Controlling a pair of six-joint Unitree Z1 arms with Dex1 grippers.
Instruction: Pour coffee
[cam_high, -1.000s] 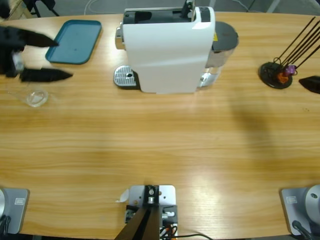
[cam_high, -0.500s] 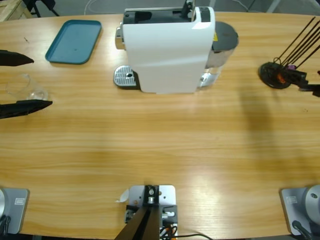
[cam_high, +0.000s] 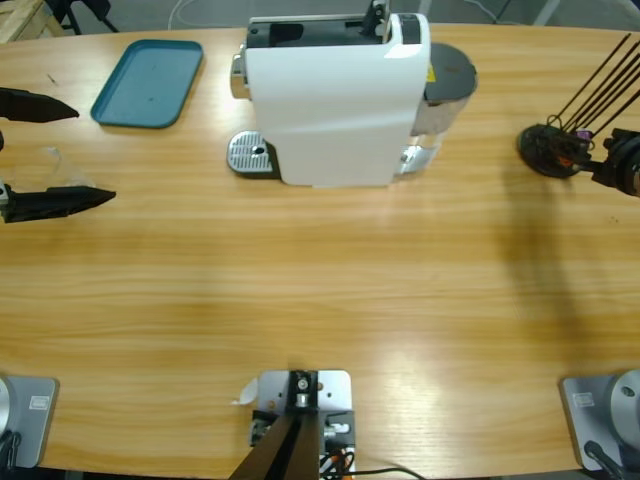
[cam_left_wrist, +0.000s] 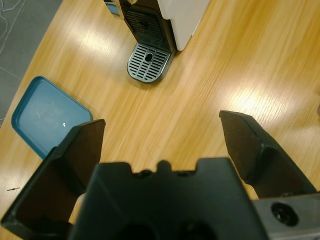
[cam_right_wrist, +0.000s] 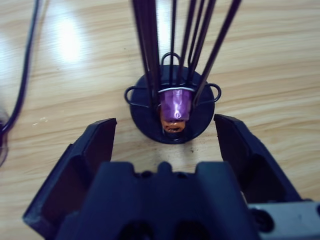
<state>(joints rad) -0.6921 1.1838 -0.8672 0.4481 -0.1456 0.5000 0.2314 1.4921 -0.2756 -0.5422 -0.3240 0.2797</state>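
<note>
A small clear glass tumbler (cam_high: 50, 160) shows faintly at the table's left edge in the high view. I cannot make out the coffee in it. My left gripper (cam_high: 97, 153) is open wide, both jaws well above the glass and apart from it. In the left wrist view the left gripper (cam_left_wrist: 162, 122) looks toward the white coffee machine (cam_high: 335, 100) and its metal drip tray (cam_left_wrist: 147, 62); the glass is hidden there. My right gripper (cam_right_wrist: 165, 122) is open, facing a black capsule holder (cam_right_wrist: 145, 117) with a purple capsule (cam_right_wrist: 176, 104) above an orange one (cam_right_wrist: 172, 126).
A teal tray (cam_high: 148, 82) lies at the back left, beside the machine. The capsule holder (cam_high: 550, 150) with its long black rods stands at the right, with the right gripper (cam_high: 618, 165) just beside it. Bare wood stretches across the table's front half.
The left gripper swung from beside the teal tray to above the glass, then edged right. The right gripper moved in from the right edge toward the capsule holder.
</note>
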